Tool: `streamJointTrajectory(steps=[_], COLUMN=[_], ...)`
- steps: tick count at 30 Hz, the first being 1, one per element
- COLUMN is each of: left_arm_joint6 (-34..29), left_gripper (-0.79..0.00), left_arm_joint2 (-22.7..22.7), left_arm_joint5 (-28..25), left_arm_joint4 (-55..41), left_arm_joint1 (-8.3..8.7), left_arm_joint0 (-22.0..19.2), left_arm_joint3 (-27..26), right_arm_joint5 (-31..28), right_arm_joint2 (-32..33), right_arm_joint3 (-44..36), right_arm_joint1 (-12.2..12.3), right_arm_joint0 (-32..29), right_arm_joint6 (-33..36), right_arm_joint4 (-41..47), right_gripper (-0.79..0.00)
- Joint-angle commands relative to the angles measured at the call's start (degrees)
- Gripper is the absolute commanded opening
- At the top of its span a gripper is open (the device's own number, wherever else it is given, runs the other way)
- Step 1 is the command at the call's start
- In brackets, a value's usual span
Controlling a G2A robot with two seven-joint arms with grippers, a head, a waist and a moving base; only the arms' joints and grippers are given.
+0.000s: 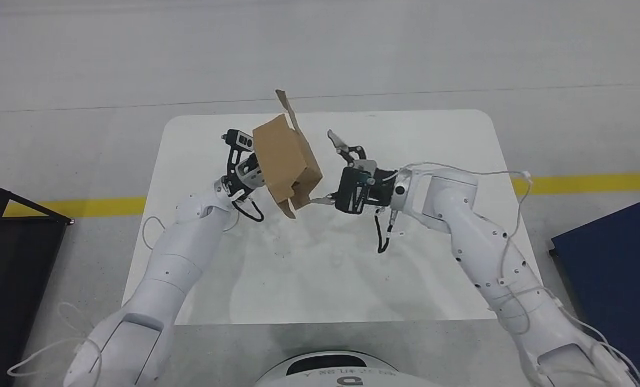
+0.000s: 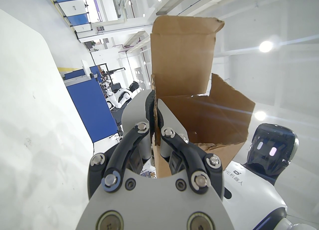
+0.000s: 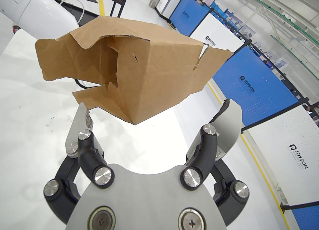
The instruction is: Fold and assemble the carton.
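Left fingers [image 2: 135, 113] clamp the carton [image 2: 182, 66] edge; right fingers [image 3: 233, 121] spread wide beside it.

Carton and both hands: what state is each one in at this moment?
carton: held in the air, opened into a box shape, not closed up.
flaps: unfolded, sticking out loose.
left hand: shut on one wall of the carton.
right hand: open, fingers spread wide beside the carton, one fingertip at a lower flap.
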Motion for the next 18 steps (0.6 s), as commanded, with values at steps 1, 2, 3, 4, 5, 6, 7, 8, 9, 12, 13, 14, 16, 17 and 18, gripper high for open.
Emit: streamJointTrajectory(steps=[1, 2, 3, 4, 5, 6, 7, 8, 9, 12, 13, 14, 16, 17, 18], left_arm_joint6=[-0.1, -0.2, -0.2, -0.3, -0.4, -0.4, -0.4, -0.5, -0.5, -0.5, -0.6, -0.6, -0.6, -0.6, -0.6], left_gripper=[-0.785, -0.785, -0.785, -0.785, -0.785, -0.785, -0.785, -0.785, -0.785, -0.785, -0.785, -0.785, -0.785, -0.785, -0.785], left_arm_joint2=[-0.1, -0.2, -0.3, -0.5, -0.5, -0.6, -0.7, -0.7, -0.7, -0.6, -0.6, -0.6, -0.8, -0.9, -1.0], left_arm_joint5=[0.1, 0.2, 0.2, 0.3, 0.4, 0.4, 0.4, 0.5, 0.5, 0.5, 0.6, 0.6, 0.6, 0.7, 0.6], left_arm_joint4=[0.0, 0.0, 0.1, 0.1, 0.1, 0.2, 0.2, 0.3, 0.4, 0.6, 0.7, 0.7, 0.8, 0.7, 0.9], left_arm_joint1=[-0.05, -0.08, -0.1, -0.11, -0.13, -0.16, -0.2, -0.24, -0.29, -0.45, -0.5, -0.53, -0.57, -0.59, -0.61], left_arm_joint0=[0.0, 0.0, 0.0, 0.0, -0.1, -0.1, -0.1, -0.1, -0.1, -0.2, -0.2, -0.2, -0.3, -0.3, -0.3], left_arm_joint3=[0.0, 0.0, 0.1, 0.1, 0.1, 0.1, 0.1, 0.1, 0.1, 0.1, 0.1, 0.1, 0.3, 0.3, 0.3], right_arm_joint5=[-0.4, -0.5, -0.7, -0.9, -1.0, -1.1, -0.8, -0.7, -0.6, -1.1, -1.1, -1.5, -2.1, -1.9, -1.4], right_arm_joint2=[-0.3, -0.4, -0.4, -0.4, -0.3, -0.2, -0.1, -0.1, -0.2, -0.7, -0.7, -0.9, -1.1, -1.0, -0.9], right_arm_joint3=[-0.1, -0.1, -0.2, -0.3, -0.4, -0.4, -0.4, -0.5, -0.5, -0.6, -0.6, -0.6, -0.4, -0.3, -0.3], right_arm_joint1=[0.0, 0.0, 0.1, 0.1, 0.2, 0.3, 0.3, 0.3, 0.3, 0.3, 0.3, 0.4, 0.4, 0.4, 0.4], right_arm_joint0=[0.1, 0.2, 0.2, 0.2, 0.1, 0.0, -0.1, -0.2, -0.3, -0.1, 0.0, 0.1, 0.3, 0.3, 0.3], right_arm_joint6=[0.5, 0.7, 0.9, 0.9, 1.0, 1.2, 1.5, 1.7, 1.8, 2.0, 2.0, 2.2, 1.9, 1.9, 2.0], right_arm_joint4=[-0.3, -0.4, -0.7, -1.1, -1.6, -2.0, -2.2, -2.2, -2.1, -2.1, -2.1, -2.4, -2.6, -2.6, -2.6], right_gripper=[0.0, 0.0, 0.0, 0.0, 0.0, 0.0, 0.0, 0.0, 0.0, 0.0, 0.0, 0.0, 0.0, 0.0, 0.0])
